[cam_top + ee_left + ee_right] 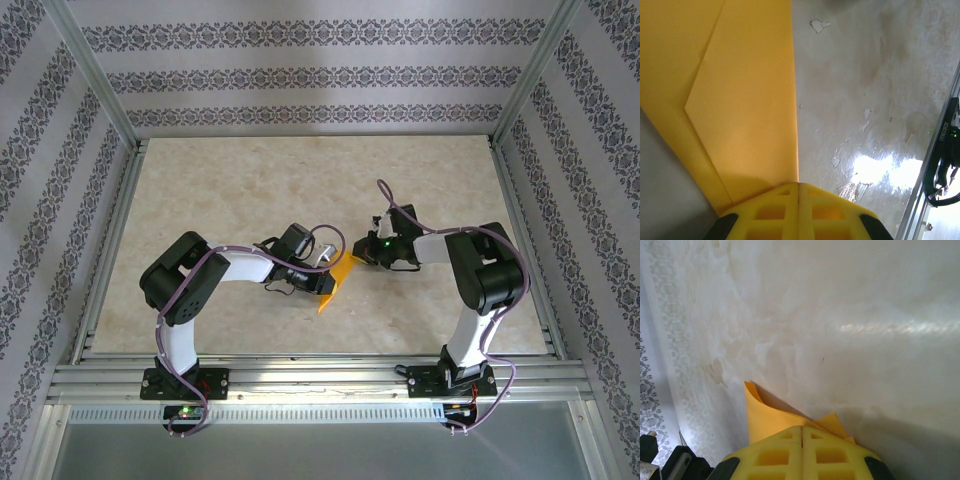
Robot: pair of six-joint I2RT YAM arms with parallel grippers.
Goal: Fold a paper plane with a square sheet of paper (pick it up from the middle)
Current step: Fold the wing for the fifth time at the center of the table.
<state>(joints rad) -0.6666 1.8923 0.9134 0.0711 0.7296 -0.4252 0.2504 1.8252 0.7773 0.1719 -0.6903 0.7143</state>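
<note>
Orange-yellow paper (740, 100); beige marbled table (250, 190); grey floral-striped walls (300, 75).

We find no text that we can read with any certainty. A black part (943, 132) at the table (865, 75) edge carries one line of small white lettering, too small and blurred to make out.
</note>
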